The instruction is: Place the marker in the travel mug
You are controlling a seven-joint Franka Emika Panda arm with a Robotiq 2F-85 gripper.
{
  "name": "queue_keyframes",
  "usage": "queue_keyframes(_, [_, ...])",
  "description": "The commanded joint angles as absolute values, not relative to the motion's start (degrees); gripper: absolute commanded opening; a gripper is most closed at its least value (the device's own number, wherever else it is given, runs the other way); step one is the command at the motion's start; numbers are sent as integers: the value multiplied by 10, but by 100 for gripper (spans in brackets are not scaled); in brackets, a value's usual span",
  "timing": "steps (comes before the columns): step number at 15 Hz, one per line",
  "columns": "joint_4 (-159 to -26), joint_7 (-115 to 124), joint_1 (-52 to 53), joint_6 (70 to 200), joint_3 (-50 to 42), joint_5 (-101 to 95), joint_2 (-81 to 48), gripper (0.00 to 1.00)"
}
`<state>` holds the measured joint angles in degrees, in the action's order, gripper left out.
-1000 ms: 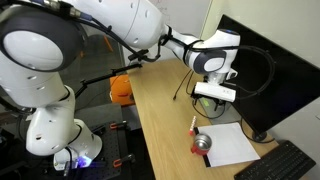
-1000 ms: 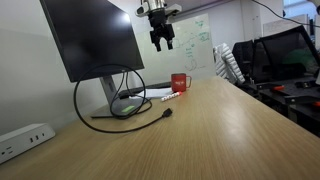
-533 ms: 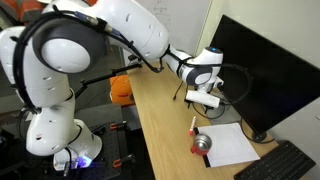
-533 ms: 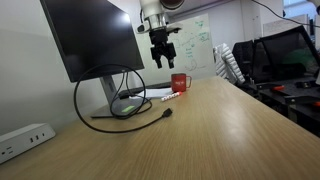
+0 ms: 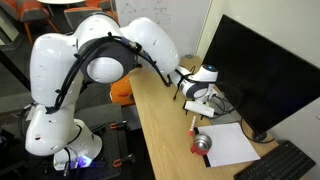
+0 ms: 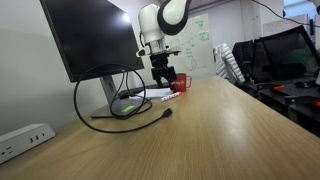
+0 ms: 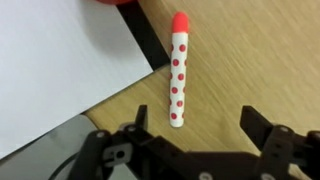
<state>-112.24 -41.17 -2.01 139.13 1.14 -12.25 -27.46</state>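
The marker (image 7: pixel 178 70) is white with red dots and a red cap. It lies on the wooden table beside a sheet of paper, and shows in both exterior views (image 5: pixel 194 124) (image 6: pixel 170 97). The travel mug (image 5: pixel 201 145), red with a silver top, stands on the paper just past the marker; in an exterior view it is the red mug (image 6: pixel 180 82), and only its red edge (image 7: pixel 122 3) shows in the wrist view. My gripper (image 7: pixel 197 125) (image 5: pixel 201 103) (image 6: pixel 163 78) is open and empty, low over the marker. The marker's white end lies near the left finger, off-centre between the jaws.
A white paper sheet (image 7: pixel 50 70) with a dark strip along its edge lies left of the marker. A black monitor (image 5: pixel 260 70) stands behind it, with looped cables (image 6: pixel 120 108) at its foot. A keyboard (image 5: pixel 282 165), an orange object (image 5: pixel 121 90) and a power strip (image 6: pixel 25 138) are nearby.
The gripper has come down from high above the table to just over the marker, staying open. The marker and mug have not moved.
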Motion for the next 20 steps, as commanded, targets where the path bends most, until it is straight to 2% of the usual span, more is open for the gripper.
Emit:
queue_keyframes(1, [-1092, -409, -37, 1381, 25, -130, -303, 100])
queue_keyframes(2, [-1082, -413, -39, 1376, 26, -132, -314, 97])
queue_keyframes(4, [-1067, -412, -40, 1368, 25, -134, -331, 78])
queue_keyframes(11, [-1050, -419, -44, 1367, 37, -135, -349, 26])
queue_keyframes(14, [-1053, -425, -52, 1327, 47, -117, -329, 4])
queue_keyframes(15, [-1055, -432, -58, 1317, 52, -110, -321, 0])
queue_keyframes(16, [-1063, -443, -68, 1318, 58, -102, -308, 4])
queue_keyframes(20, [-1092, -559, -116, 1358, 87, -50, -248, 5])
